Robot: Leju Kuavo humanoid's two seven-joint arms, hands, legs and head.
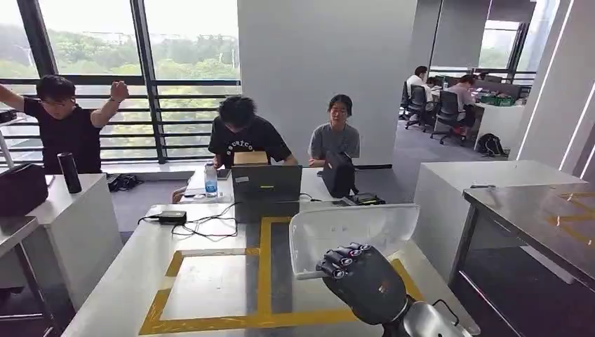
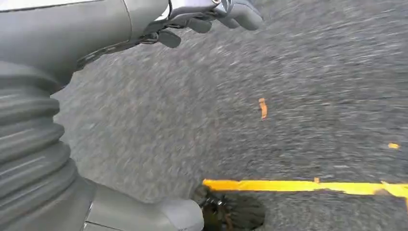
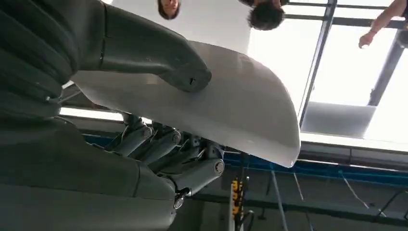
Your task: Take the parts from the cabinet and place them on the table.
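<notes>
My right hand (image 1: 361,281) grips a white curved plastic part (image 1: 351,233) and holds it above the white table (image 1: 133,274), over the yellow-taped rectangle (image 1: 263,281). In the right wrist view the thumb (image 3: 159,57) presses on one face of the white part (image 3: 240,110) and the fingers (image 3: 168,154) curl under it. My left hand (image 2: 211,17) hangs beside my body over grey carpet, its fingers loosely curled with nothing in them.
A laptop (image 1: 266,184), a water bottle (image 1: 211,180), a power brick with cables (image 1: 172,217) and a black bag (image 1: 339,174) lie at the table's far end. Three people are behind it. A steel-topped table (image 1: 540,217) stands at right, a white counter (image 1: 77,210) at left.
</notes>
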